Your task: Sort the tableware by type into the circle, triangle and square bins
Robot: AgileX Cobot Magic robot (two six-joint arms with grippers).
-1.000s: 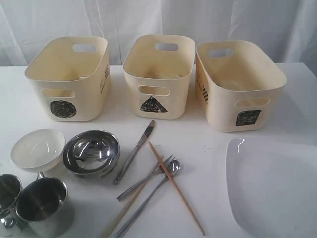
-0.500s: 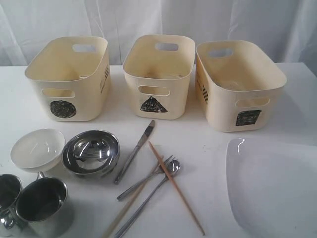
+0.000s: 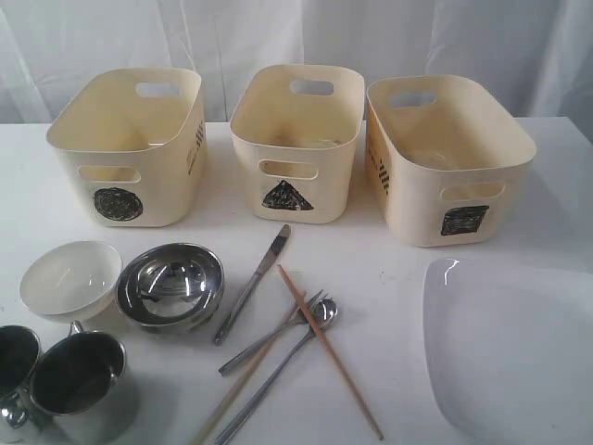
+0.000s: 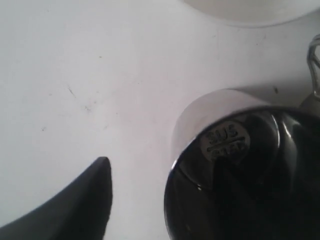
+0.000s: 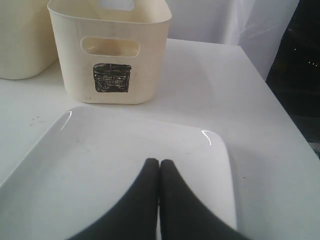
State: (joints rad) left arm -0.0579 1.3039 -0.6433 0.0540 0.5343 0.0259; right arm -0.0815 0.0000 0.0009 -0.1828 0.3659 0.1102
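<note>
Three cream bins stand in a row at the back: circle bin (image 3: pixel 130 139), triangle bin (image 3: pixel 296 139), square bin (image 3: pixel 445 158). In front lie a small white bowl (image 3: pixel 69 276), a steel bowl (image 3: pixel 171 286), two steel mugs (image 3: pixel 79 385) (image 3: pixel 14 366), a knife (image 3: pixel 255 278), a fork (image 3: pixel 273 332), a spoon (image 3: pixel 287 366) and crossed chopsticks (image 3: pixel 329 352). A large white plate (image 3: pixel 514 352) sits at the front right. My left gripper (image 4: pixel 164 162) is open just above a steel mug (image 4: pixel 240 175), with one finger (image 4: pixel 75 205) outside its wall. My right gripper (image 5: pixel 159 162) hangs shut and empty over the plate (image 5: pixel 100 165), facing the square bin (image 5: pixel 110 50).
A white curtain hangs behind the bins. The table's right edge (image 5: pixel 280 110) runs close beside the plate. The white bowl's rim (image 4: pixel 250 10) lies just beyond the mug in the left wrist view. Neither arm shows in the exterior view.
No tableware has moved. The insides of the two mugs look darker now than a second ago.
</note>
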